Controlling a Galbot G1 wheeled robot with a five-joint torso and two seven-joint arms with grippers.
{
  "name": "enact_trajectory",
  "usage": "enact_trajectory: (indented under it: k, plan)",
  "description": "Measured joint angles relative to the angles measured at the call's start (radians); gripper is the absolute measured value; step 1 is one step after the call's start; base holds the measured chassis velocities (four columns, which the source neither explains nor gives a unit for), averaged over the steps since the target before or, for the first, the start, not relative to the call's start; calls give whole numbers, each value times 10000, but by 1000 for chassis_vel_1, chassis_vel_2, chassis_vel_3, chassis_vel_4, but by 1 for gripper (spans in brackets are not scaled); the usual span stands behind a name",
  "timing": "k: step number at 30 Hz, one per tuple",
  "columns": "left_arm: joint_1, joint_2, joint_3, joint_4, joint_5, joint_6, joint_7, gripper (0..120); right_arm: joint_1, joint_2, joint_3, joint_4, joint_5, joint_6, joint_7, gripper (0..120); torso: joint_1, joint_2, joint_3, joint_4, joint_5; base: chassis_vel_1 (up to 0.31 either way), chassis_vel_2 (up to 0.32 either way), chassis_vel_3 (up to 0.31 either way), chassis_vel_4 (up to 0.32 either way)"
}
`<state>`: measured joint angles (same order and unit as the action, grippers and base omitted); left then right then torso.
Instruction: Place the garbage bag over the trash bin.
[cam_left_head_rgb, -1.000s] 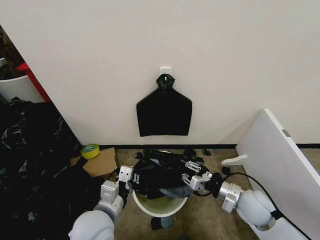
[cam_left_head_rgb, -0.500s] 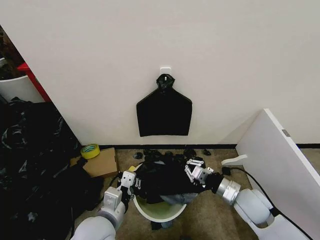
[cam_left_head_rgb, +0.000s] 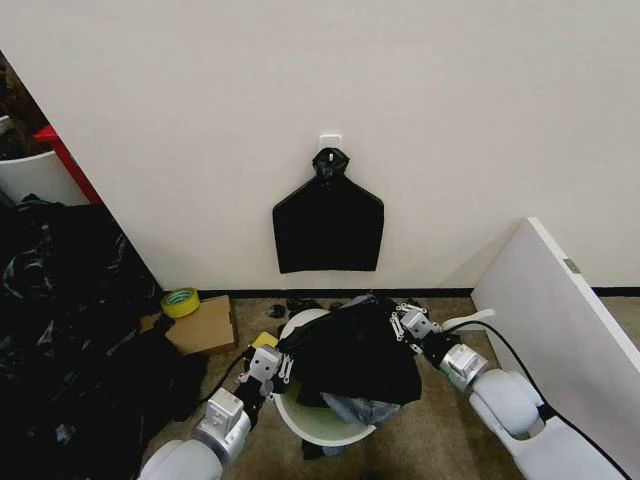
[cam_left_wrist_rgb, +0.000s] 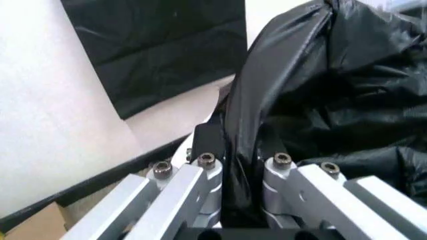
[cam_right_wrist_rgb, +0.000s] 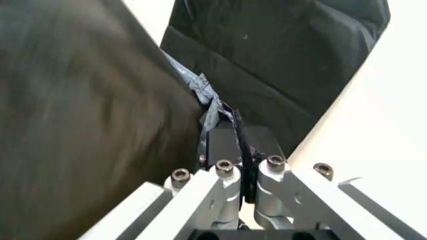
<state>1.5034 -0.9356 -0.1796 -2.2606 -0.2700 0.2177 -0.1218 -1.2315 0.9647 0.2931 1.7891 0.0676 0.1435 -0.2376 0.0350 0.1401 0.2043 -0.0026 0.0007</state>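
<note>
The left pincer (cam_left_head_rgb: 283, 366) and right pincer (cam_left_head_rgb: 402, 322) each clamp an edge of the garbage bag (cam_left_head_rgb: 355, 350). The bag is stretched between them above the trash bin (cam_left_head_rgb: 300, 412), which stands on the floor near the wall.

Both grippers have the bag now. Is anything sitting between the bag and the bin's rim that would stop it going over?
Nothing visible blocks it. The garbage bag hangs directly over the trash bin, pinched by the left gripper and right gripper. The rim's far-left arc and the near side are bare. The far right rim is hidden under the bag.
</note>
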Motion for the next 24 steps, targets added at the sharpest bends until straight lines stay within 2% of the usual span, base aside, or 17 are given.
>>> enact_trajectory:
  k: [5,7,10,11,13,15,16,20,24]
  plan:
    - [-227,-108,-160,-135,-892,40,-23,5,346,125,-9,-1059,62,1534,-684,0,0,0,0,-1,0,0,0,0,0]
    - [-299,-184,-203,-237,-1298,170,-46,5,540,276,-4,-1638,-684,2479,-586,0,0,0,0,0,1,0,0,0,0]
    - [-351,-236,-264,-250,-1458,202,-109,5,578,347,10,-1850,-1244,2656,-60,4,0,0,0,6,1,0,0,0,0]
    - [-385,-253,-284,-252,-1569,224,-146,5,573,368,16,-1897,-1531,2629,351,10,1,0,1,-3,1,0,0,0,0]
    - [-463,-316,-304,-267,-1875,357,-307,5,492,387,-1,-1898,-2000,2105,1544,18,0,0,0,0,-1,0,0,0,0]
    - [-510,-360,-325,-267,-2061,483,-485,5,378,337,-39,-1816,-1825,1552,2198,26,0,0,0,0,2,0,0,0,0]
    - [-510,-360,-325,-267,-2061,483,-485,5,378,337,-39,-1816,-1825,1552,2198,26,0,0,0,0,2,0,0,0,0]
    - [-626,-523,-342,-186,-2381,586,-945,5,29,132,-107,-1092,321,506,2858,43,0,0,0,-1,1,0,0,0,0]
    - [-777,-751,-371,-60,-2700,657,-1439,5,-394,31,-102,-77,1801,-20,3259,54,0,0,0,0,0,0,0,0,0]
